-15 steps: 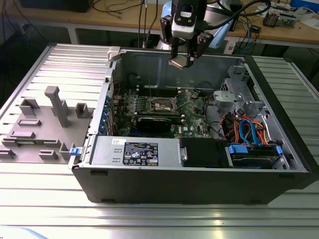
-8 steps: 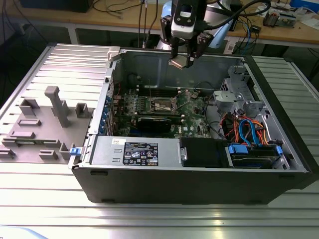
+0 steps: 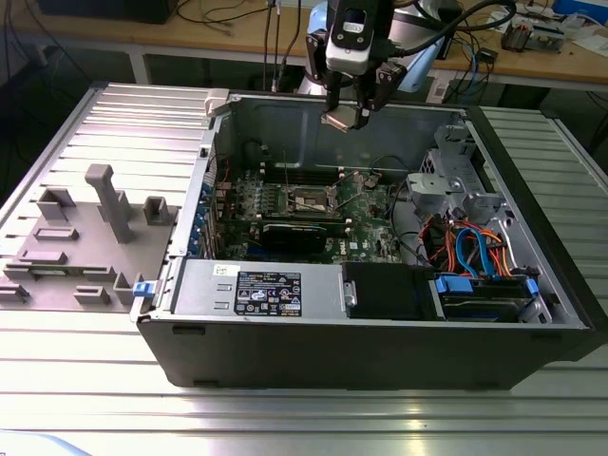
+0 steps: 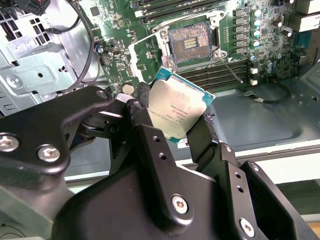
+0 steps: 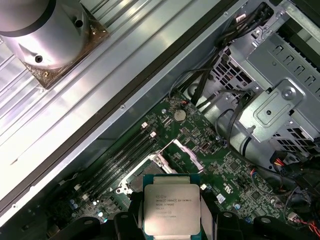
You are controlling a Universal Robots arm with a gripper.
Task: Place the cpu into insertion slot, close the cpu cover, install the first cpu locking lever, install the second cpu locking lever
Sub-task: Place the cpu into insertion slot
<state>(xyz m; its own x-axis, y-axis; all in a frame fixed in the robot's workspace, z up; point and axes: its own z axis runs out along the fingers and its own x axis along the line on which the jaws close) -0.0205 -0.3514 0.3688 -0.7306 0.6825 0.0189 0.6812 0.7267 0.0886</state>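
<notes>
The cpu [image 5: 171, 210], pinched at two edges by the black gripper [image 5: 172, 222], hangs over the green motherboard [image 5: 215, 165], near the silver cpu cover [image 5: 184, 151].

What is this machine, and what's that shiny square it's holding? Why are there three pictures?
This is a robot arm. Its grabbing part is called the end effector. It hangs above an open computer case that lies on a ribbed metal table.

The exterior view comes from a camera standing off the arm, so you see the whole scene. The two wrist views come from cameras that ride on the arm and look down at the work.

Pinched in the end effector is the cpu, a flat silver square chip. Below it, on the green motherboard, is the insertion slot, a dark square socket with nothing in it yet. On the exterior view's left sits a grey tray with holders for parts.
</notes>
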